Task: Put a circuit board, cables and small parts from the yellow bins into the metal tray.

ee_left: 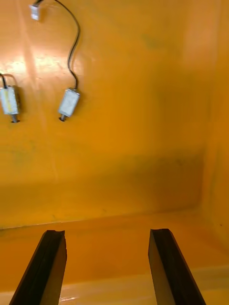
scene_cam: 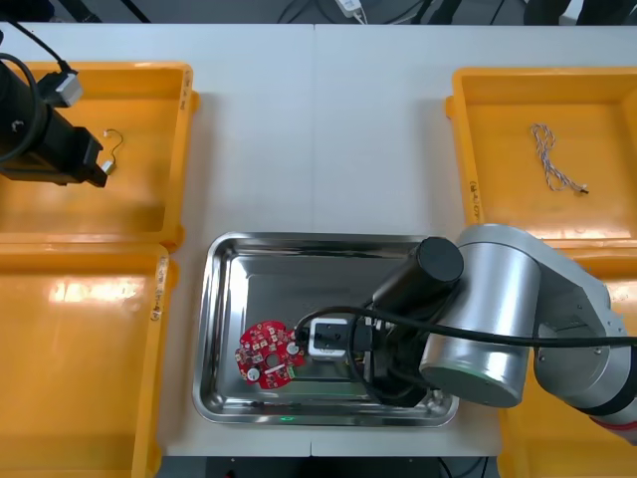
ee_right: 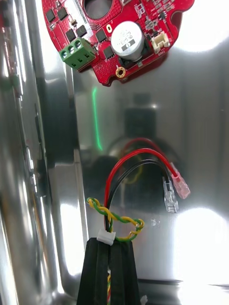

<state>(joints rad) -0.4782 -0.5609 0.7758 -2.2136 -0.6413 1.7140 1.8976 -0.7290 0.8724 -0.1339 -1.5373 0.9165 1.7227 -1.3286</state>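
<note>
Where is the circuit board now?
Front view: the circuit board lies in the metal tray, left of centre, just left of the right gripper holding a cable.

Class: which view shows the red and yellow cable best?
Right wrist view: the right gripper pinches the red and yellow cable over the metal tray. Front view: right arm hides it. Left wrist view: open left gripper over a yellow bin.

Bright overhead light puts white glare on the floor of the metal tray (ee_right: 202, 240) and a soft sheen in the near-left yellow bin (scene_cam: 80, 299).
</note>
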